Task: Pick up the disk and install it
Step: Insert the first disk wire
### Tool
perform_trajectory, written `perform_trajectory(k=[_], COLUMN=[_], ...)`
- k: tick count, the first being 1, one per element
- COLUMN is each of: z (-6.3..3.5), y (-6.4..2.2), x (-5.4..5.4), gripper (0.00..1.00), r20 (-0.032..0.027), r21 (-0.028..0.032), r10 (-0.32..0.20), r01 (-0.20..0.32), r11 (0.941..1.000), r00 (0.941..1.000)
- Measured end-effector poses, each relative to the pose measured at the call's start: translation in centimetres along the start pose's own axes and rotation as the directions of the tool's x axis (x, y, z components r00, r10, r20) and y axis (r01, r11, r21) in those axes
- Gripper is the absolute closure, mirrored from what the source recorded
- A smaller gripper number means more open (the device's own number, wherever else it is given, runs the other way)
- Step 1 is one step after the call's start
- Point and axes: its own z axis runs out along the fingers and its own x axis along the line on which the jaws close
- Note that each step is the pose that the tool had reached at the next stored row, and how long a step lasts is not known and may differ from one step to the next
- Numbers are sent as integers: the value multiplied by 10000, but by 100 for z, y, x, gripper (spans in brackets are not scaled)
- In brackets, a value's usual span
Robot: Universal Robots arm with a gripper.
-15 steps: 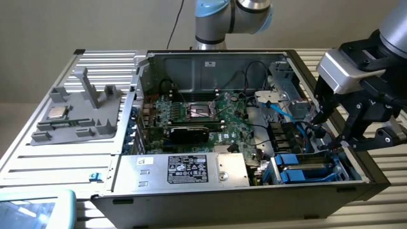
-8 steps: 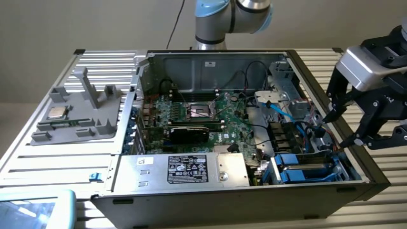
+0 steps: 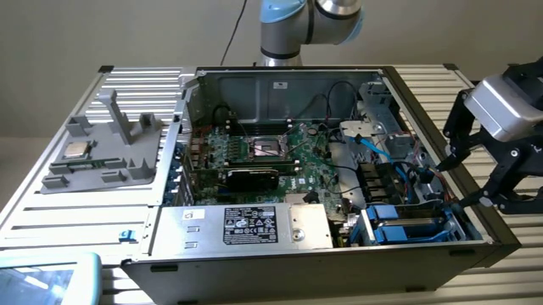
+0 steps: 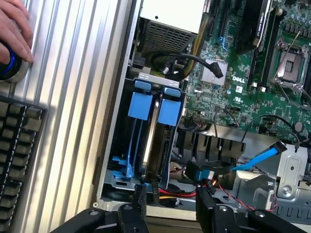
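The pincer (image 3: 464,184) hangs spread, gripping nothing, over the open computer case's (image 3: 254,82) four-o'clock edge in the exterior view. The disk (image 3: 383,214) stands on edge in its blue frame in the case's five-o'clock corner, just below the fingertips (image 4: 138,196). A hand (image 4: 14,29) rests on the bench (image 4: 73,97).

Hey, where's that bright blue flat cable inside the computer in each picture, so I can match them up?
Exterior view: the blue cable runs inside the case at the exterior view's right, beside the green board.
Wrist view: the blue cable slants above a metal bracket, next to the green board.
Shared landmark: the square chip socket on the board.
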Motion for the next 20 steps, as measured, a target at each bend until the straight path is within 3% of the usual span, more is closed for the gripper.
perform_trajectory(k=[6, 10, 20], z=[18, 57, 87], y=[58, 124, 122], x=[230, 227, 175], gripper=[47, 47, 47], r20=[29, 45, 51], r21=[-20, -34, -57], r10=[-4, -80, -187], r01=[4, 80, 188], r11=[10000, 10000, 9998], r00=[10000, 10000, 9998])
